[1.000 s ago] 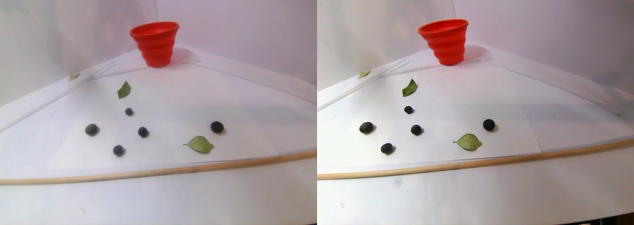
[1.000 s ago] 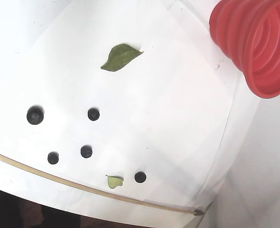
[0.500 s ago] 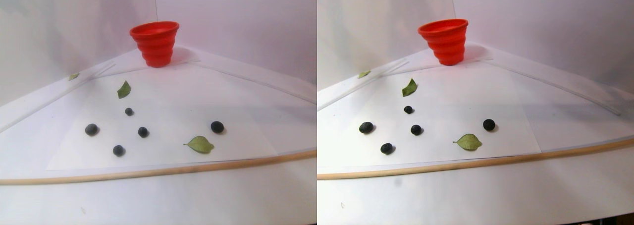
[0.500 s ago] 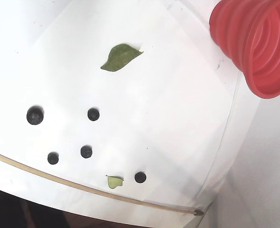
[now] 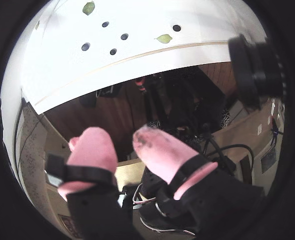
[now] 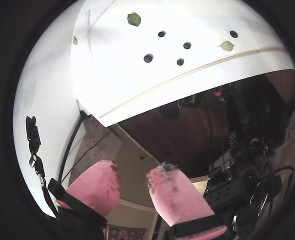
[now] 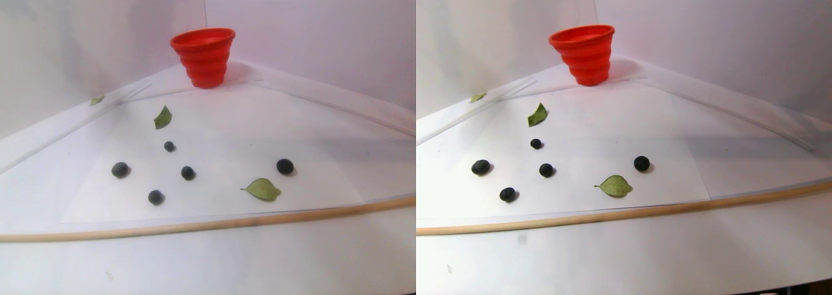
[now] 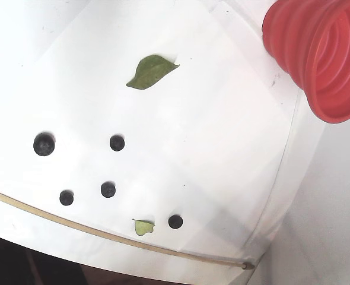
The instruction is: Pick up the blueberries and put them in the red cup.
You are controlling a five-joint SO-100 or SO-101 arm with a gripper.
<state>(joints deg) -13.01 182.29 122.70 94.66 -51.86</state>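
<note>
Start of the task, seen from four cameras. In both wrist views the gripper (image 5: 118, 141) sits at the bottom of the frame, pink fingers (image 6: 175, 197) parted and empty, hanging off the table's near edge over the dark floor. The five berries (image 5: 113, 51) lie far up the frame, on the white table (image 5: 152, 22) beyond its wooden rim (image 5: 137, 53); the reach therefore runs forward and up-frame from the fingertips. In the fixed view four berries (image 8: 108, 189) cluster at lower left with one apart at lower centre (image 8: 175, 221), beside a small leaf (image 8: 143, 226); a larger leaf (image 8: 152, 70) lies above. The cup (image 8: 317, 56) stands at upper right, upright and well apart from every berry. No berry is in the cup yet, as far as its visible interior shows.
</note>
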